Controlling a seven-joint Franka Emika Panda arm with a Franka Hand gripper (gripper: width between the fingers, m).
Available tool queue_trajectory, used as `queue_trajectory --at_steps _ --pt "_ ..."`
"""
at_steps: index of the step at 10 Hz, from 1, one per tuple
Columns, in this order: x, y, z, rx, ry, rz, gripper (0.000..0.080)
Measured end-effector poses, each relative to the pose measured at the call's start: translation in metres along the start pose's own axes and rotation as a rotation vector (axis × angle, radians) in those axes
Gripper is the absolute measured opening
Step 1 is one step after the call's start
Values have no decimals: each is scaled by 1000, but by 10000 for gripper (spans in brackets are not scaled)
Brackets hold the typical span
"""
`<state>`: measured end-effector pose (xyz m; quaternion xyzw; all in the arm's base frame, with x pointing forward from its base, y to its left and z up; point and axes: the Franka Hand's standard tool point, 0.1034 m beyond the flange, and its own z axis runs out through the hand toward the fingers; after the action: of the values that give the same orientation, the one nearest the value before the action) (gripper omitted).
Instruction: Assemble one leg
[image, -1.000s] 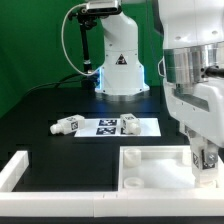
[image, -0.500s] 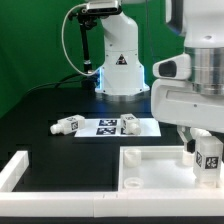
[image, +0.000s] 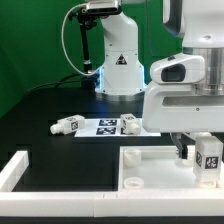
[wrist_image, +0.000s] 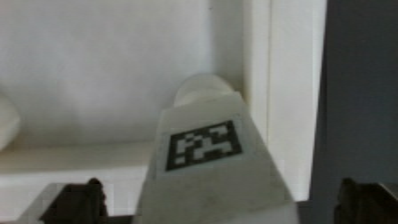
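Observation:
A white leg (image: 209, 154) with a square tag stands upright at the near corner of the large white panel (image: 150, 165), on the exterior view's right. My gripper (image: 205, 162) is down around it. In the wrist view the leg (wrist_image: 210, 150) fills the middle, beside the panel's raised edge (wrist_image: 276, 60). The gripper (wrist_image: 222, 205) is open: both dark fingertips (wrist_image: 82, 200) stand apart from the leg, with a gap on each side. Whether the leg's foot sits in a socket is hidden.
Two more legs lie further back, one on the black table (image: 68, 125) and one (image: 130, 122) on the marker board (image: 110, 128). A white raised border (image: 15, 170) runs along the front at the exterior view's left. The arm's base (image: 120, 65) stands at the back.
The arm's hand has turned and its bulk has swung toward the exterior view's left. The leg has stayed at the panel's corner.

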<state>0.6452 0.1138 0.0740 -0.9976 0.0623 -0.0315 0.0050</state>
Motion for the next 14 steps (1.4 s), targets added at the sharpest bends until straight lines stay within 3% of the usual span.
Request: queue_trajectory --at_steps 1,3,4,6,9,12,14 --pt "0 0 0 0 0 0 607" --pt "0 0 0 1 0 93 314" --pt "0 0 0 1 0 141 284" --pt "-1 1 0 -3 20 325 284" --pt "-2 4 1 5 -8 814 284" --pt "0 12 3 54 -63 1293 284" --pt "-1 12 3 52 -63 1297 285"
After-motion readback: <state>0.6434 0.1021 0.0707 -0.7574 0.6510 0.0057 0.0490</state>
